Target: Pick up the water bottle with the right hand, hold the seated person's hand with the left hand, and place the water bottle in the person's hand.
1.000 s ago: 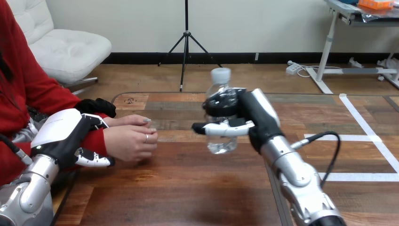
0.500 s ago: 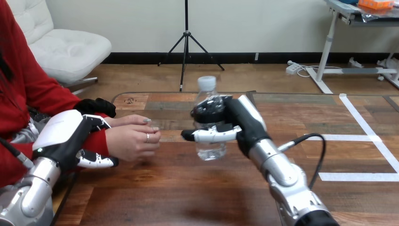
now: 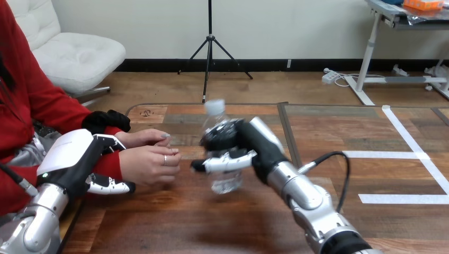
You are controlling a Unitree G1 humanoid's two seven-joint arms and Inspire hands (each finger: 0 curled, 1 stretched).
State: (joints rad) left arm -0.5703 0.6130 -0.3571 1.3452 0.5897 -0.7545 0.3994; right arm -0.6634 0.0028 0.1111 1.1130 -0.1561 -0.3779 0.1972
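Water bottle (image 3: 226,181), upright above the worktop (image 3: 174,222), clamped by the fingers of my right hand (image 3: 249,145), just right of the person's hand (image 3: 151,165); my left hand (image 3: 74,159) fingers curl round the person's wrist (image 3: 113,165). Pickup done; placement not yet.

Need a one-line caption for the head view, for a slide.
Robot's right hand holds the water bottle near the person's hand; left hand is curled round the person's wrist.

Water bottle (image 3: 226,181) mid hidden by right hand (image 3: 258,147); person's wrist (image 3: 113,164) mostly under left hand (image 3: 69,152); person's arm (image 3: 50,108) cut at edge.
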